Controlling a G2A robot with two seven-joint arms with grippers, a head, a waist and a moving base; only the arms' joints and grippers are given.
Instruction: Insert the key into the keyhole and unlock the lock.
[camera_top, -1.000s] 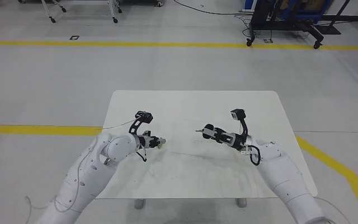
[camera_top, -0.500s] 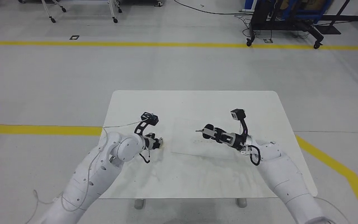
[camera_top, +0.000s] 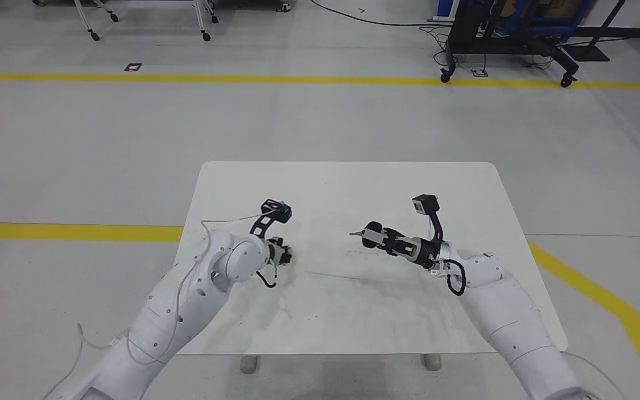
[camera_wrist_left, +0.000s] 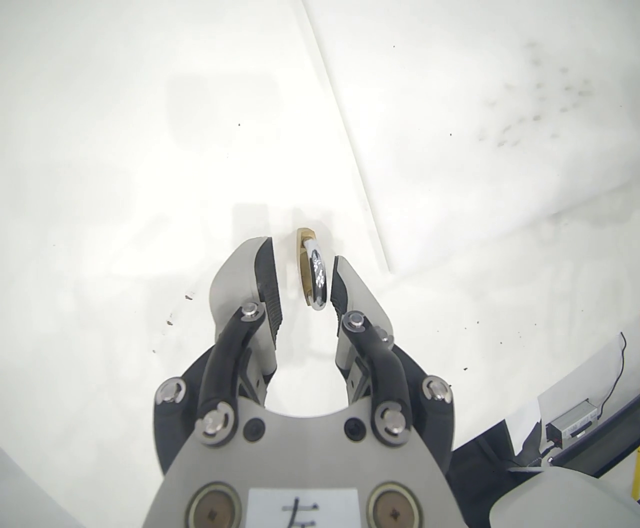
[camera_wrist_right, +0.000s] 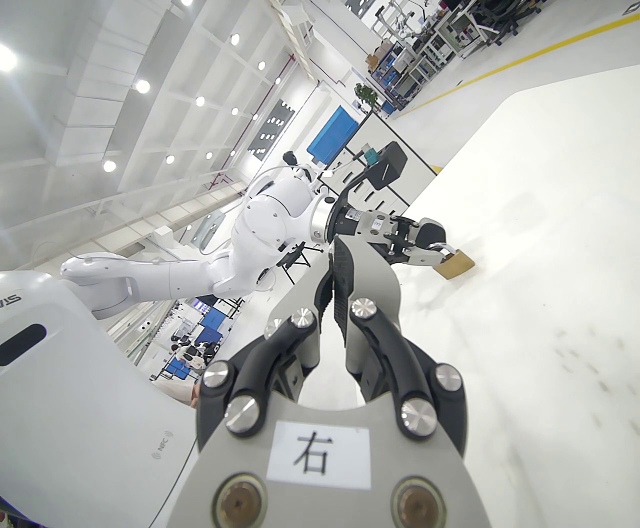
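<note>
Padlock (camera_wrist_left: 316, 277) sits between the left gripper's (camera_wrist_left: 302, 257) spread fingers (camera_wrist_left: 267, 285); the right gripper (camera_wrist_right: 335, 246), well apart, is pressed together.

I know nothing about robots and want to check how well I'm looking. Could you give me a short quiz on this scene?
1. True or false: the right pincer is wide open.
2. What does the left pincer straddle? A the shackle of the padlock; B a screwdriver; C a cup.
3. Fill in: the padlock's body is ___-coloured.
Key: 1 false; 2 A; 3 brass.
</note>
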